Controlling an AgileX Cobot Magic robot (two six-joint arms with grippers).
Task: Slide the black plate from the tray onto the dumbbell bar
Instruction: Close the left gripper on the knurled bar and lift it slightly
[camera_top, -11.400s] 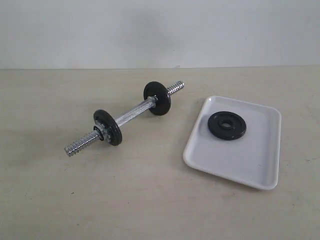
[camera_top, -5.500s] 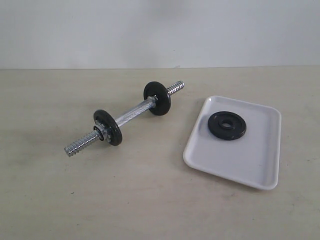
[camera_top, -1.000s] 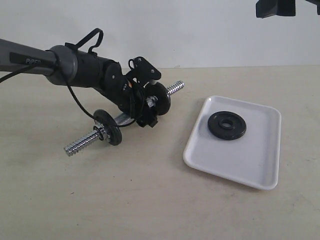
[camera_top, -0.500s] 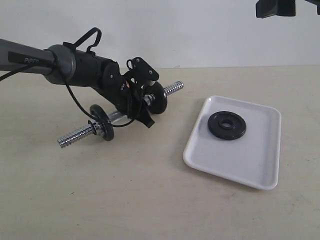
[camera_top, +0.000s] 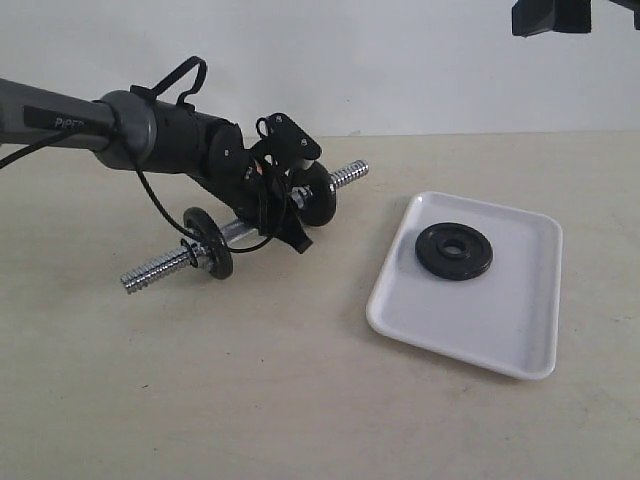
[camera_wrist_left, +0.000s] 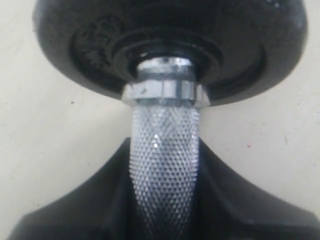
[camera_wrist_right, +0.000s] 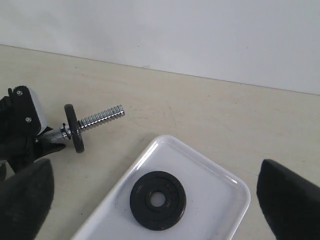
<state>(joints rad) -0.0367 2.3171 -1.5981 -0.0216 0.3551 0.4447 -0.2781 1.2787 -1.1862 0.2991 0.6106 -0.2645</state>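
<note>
- The left gripper (camera_top: 280, 200) is clamping the knurled middle of the dumbbell bar (camera_wrist_left: 162, 150), between the two mounted discs (camera_top: 208, 243) and (camera_top: 315, 195). Whether the bar is clear of the table (camera_top: 300, 400) I cannot tell.
- The right gripper (camera_wrist_right: 152, 167) is hovering high above the tray (camera_top: 455, 352) with its fingers (camera_wrist_right: 25, 200) spread wide and holding nothing.
- The black plate (camera_top: 454, 250) is lying flat inside the tray, toward its far end and well apart from the bar.
- The step in hand looks like presenting the bar, so the left arm should be holding it firm and level, with the threaded end (camera_top: 347, 176) pointing toward the tray.
- A flat disc gives little to pinch, so the right gripper would likely do best coming straight down with one finger through the centre hole and the other outside the raised rim.
- Once lifted, the plate needs tipping upright, hole lined up with the bar's axis, then pushing along it gently, since the threads could be catching the hole's edge.
</note>
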